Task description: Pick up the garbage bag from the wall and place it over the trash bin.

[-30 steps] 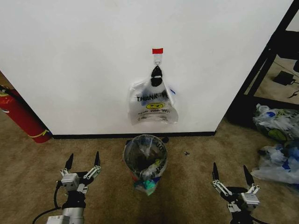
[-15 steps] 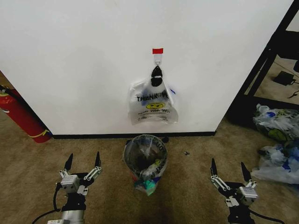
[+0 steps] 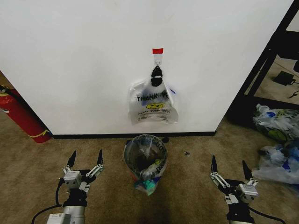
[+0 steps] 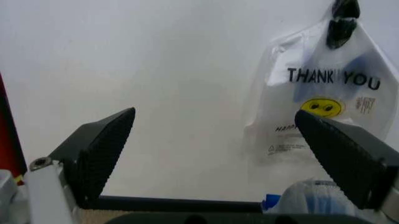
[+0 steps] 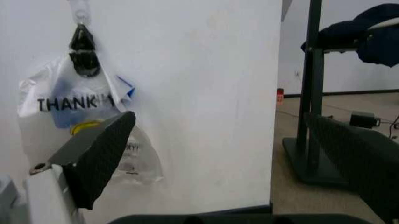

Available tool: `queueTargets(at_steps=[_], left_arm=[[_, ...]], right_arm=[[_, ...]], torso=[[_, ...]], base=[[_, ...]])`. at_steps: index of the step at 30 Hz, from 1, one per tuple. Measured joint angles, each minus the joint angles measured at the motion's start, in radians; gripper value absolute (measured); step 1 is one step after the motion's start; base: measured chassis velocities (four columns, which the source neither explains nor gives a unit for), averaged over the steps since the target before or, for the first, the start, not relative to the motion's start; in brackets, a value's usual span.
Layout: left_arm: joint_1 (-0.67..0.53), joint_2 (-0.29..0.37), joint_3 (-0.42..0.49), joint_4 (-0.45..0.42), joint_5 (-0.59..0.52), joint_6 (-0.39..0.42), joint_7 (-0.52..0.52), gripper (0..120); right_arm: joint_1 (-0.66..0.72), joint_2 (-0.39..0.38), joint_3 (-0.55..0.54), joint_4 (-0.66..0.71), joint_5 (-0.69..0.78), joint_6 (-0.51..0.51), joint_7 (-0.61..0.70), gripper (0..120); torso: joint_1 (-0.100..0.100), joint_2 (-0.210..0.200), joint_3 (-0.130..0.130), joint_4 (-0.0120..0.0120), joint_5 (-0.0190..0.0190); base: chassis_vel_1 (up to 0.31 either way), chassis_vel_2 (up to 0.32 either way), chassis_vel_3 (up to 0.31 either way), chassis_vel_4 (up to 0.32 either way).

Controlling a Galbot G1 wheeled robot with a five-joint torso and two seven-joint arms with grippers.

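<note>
The garbage bag (image 3: 153, 105) hangs on the white wall (image 3: 84, 60) from a small hook under red tape (image 3: 158, 50). It is see-through, with blue strokes, black "THANK YOU" lettering and a yellow smiley. The same bag (image 4: 324, 107) shows in the left wrist view, and in the right wrist view as well (image 5: 87, 100). Below it on the carpet stands the round black mesh trash bin (image 3: 145, 157), with plastic and rubbish inside. My left gripper (image 3: 87, 153) is low, left of the bin, and open. My right gripper (image 3: 229, 161) is low on the bin's right, also open. Both are empty and well short of the bag.
A red fire extinguisher (image 3: 21, 116) leans at the left by the black baseboard (image 3: 93, 136). A black metal frame (image 3: 266, 60) stands at the wall's right end. Bundles of plastic bags (image 3: 279, 144) lie on the carpet at the far right.
Both grippers have edged slightly forward toward the wall and stay open. The bag and bin have not moved.
</note>
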Motion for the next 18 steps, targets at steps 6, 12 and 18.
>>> queueTargets(at_steps=[6,12,18], left_arm=[[0.003,-0.002,0.022,0.000,0.019,-0.001,-0.003,100],[0.004,-0.008,0.029,0.005,0.034,0.010,-0.009,100],[0.007,-0.011,0.029,0.008,0.035,0.008,-0.010,100]], right_arm=[[-0.001,0.015,-0.010,0.006,-0.027,0.000,0.000,100],[-0.011,0.018,-0.017,0.008,-0.027,0.007,0.001,100],[-0.015,0.021,-0.019,-0.001,-0.032,0.018,0.003,100]], torso=[[0.000,0.000,0.000,0.0000,0.0001],[0.000,0.000,0.000,0.0000,0.0001],[0.000,0.000,0.000,-0.0001,0.0001]], base=[[0.000,0.000,0.000,0.000],[0.000,0.000,0.000,0.000],[0.000,0.000,0.000,0.000]])
